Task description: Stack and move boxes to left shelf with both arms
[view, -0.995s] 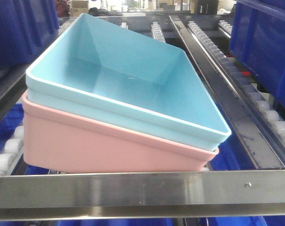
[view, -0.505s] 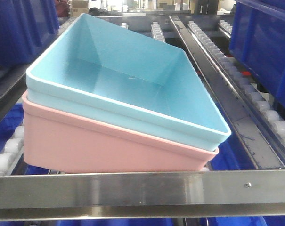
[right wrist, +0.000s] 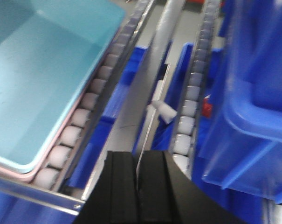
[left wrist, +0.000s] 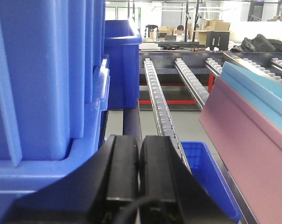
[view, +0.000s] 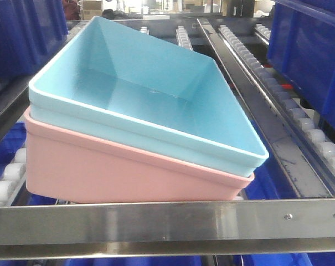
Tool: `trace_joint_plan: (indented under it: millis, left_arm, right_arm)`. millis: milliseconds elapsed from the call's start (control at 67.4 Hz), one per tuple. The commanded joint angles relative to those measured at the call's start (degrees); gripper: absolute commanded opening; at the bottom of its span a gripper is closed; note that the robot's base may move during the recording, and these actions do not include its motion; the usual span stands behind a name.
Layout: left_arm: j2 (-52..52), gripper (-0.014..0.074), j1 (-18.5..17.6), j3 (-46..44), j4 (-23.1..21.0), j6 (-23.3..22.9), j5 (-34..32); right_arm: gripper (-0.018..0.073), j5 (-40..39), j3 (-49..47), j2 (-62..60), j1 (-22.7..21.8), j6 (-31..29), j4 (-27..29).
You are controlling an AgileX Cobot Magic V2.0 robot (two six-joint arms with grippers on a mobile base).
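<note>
Shift since earlier frame: front view slides a touch — the stacked boxes and the rail sit slightly further left in the picture than a second ago; the stack itself looks unchanged
Blue box (view: 150, 105): nested inside the pink box (view: 117, 172), rims close together, both level but turned askew
Where the stack is: on the left shelf (view: 167, 221), just behind its flat steel front rail, lying skewed across the white rollers (right wrist: 68, 135) rather than square to the lane
Left gripper (left wrist: 139, 172): fingers pressed together on nothing, beside the pink wall but apart from it
Right gripper (right wrist: 140, 182): fingers closed with only a thin slit between, holding nothing, off to the right of the blue rim
Step in hand: judged to be the retreat after placing — the stack appears delivered and both arms are free of it
Doing it well: draw each arm straight back along its own lane, low and slow, so neither finger clips the pink wall or the dark blue bins (left wrist: 43, 84) close on the left
Risk: a nudge to the skewed stack could roll it along the rollers or tip the blue box out of the pink one
</note>
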Motion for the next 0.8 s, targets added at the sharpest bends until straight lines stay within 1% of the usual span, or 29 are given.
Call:
trace_joint_plan:
  millis: [0, 89, 223, 460, 579, 623, 787]
  left_arm:
    - [-0.86, -0.0003, 0.12, 1.63, 0.03, -0.09, -4.64]
    - [-0.86, -0.0003, 0.12, 1.63, 0.03, -0.09, -4.64]
    - [-0.86, -0.0003, 0.12, 1.63, 0.03, -0.09, -4.64]
    - [-0.86, -0.0003, 0.12, 1.63, 0.03, -0.09, -4.64]
    - [-0.86, -0.0003, 0.12, 1.63, 0.03, -0.09, -4.64]
    - [-0.86, -0.0003, 0.12, 1.63, 0.03, -0.09, -4.64]
    - [-0.86, -0.0003, 0.12, 1.63, 0.03, -0.09, -4.64]
  right_arm:
    - [0.0055, -8.03, 1.84, -4.27, -2.33, -1.03, 0.55]
    - [0.0055, -9.77, 5.98, -10.03, -4.30, -1.03, 0.55]
    - [0.0055, -10.17, 10.61, -17.55, -7.11, -1.03, 0.55]
    - [0.0055, -10.06, 13.72, -25.79, -10.52, -1.03, 0.55]
    - [0.0055, -12.73, 16.11, -25.94, -10.79, -0.52, 0.62]
    - [0.0055, -11.99, 16.18, -25.94, -10.79, 0.28, 0.67]
    - [0.0055, -11.93, 16.13, -25.94, -10.79, 0.34, 0.67]
